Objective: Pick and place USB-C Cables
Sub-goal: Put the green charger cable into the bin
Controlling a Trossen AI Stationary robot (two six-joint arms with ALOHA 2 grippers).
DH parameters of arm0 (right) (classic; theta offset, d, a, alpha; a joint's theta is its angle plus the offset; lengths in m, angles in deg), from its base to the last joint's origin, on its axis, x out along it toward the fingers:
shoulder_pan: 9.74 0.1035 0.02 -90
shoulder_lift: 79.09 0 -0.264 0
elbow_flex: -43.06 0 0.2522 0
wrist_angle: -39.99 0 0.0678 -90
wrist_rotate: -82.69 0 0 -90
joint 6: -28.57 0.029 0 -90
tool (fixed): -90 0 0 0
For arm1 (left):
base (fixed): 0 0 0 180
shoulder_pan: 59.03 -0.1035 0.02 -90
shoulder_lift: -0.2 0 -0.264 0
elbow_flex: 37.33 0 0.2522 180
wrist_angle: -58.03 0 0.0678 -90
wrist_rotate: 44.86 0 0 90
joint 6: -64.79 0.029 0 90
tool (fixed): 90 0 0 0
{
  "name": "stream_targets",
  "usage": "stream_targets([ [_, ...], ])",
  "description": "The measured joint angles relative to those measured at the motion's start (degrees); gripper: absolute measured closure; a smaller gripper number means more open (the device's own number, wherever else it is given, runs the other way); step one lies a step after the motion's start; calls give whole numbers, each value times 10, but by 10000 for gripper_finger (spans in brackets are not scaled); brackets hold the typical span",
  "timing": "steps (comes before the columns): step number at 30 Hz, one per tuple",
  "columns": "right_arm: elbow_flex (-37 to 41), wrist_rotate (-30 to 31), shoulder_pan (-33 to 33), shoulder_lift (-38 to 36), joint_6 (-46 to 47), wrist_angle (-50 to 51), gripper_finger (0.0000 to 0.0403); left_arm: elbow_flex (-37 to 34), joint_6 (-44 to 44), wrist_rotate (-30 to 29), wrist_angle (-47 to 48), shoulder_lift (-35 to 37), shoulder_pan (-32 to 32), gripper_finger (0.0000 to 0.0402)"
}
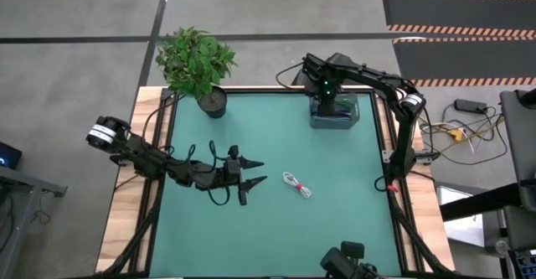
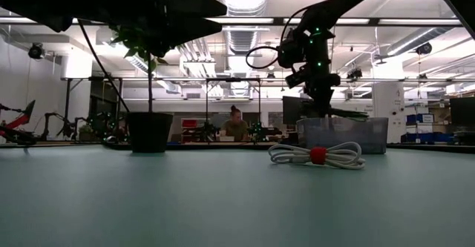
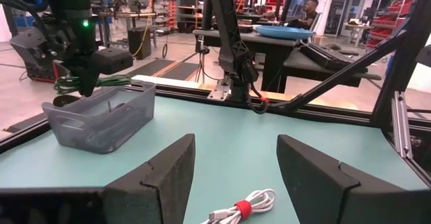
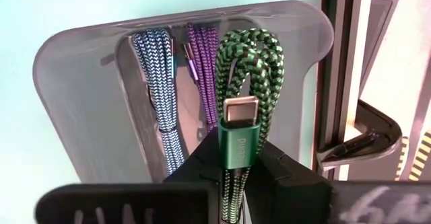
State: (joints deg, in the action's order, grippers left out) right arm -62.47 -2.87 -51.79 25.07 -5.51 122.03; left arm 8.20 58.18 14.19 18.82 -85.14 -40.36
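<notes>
My right gripper (image 1: 329,96) hangs over the clear bin (image 1: 333,113) at the table's far side and is shut on the dark green cable (image 4: 248,62). It also shows in the left wrist view (image 3: 86,83). A light blue cable (image 4: 158,76) and a purple cable (image 4: 199,49) lie inside the bin (image 4: 87,96). The white cable with a red tie (image 1: 296,184) lies flat on the green mat at the centre. My left gripper (image 1: 254,172) is open just to the left of the white cable (image 3: 241,208), pointing at it and touching nothing. My right gripper pinches the dark green cable bundle between its two fingers, just behind the silver plug (image 4: 236,153), with several strands in the hold. The fingers come from above, pointing down, and lie across the bundle. The bundle (image 3: 108,81) sits about level, clear above the bin.
A potted plant (image 1: 197,61) stands at the table's far left corner. The table's raised frame rails (image 1: 394,145) run along its edges. Green mat (image 1: 335,229) lies open near the front. A person sits far off in the room behind the table (image 2: 236,121).
</notes>
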Motion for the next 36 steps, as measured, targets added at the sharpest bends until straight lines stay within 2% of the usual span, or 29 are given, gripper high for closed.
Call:
stream_targets([
  [10, 20, -2, 0, 0, 15, -6, 380, 0, 0, 0, 0, 0, 0, 207],
  [23, 77, 0, 0, 0, 4, -73, 380, 0, 0, 0, 0, 0, 0, 207],
  [36, 86, 1, 0, 0, 19, -80, 380, 0, -4, 0, 0, 0, 0, 207],
])
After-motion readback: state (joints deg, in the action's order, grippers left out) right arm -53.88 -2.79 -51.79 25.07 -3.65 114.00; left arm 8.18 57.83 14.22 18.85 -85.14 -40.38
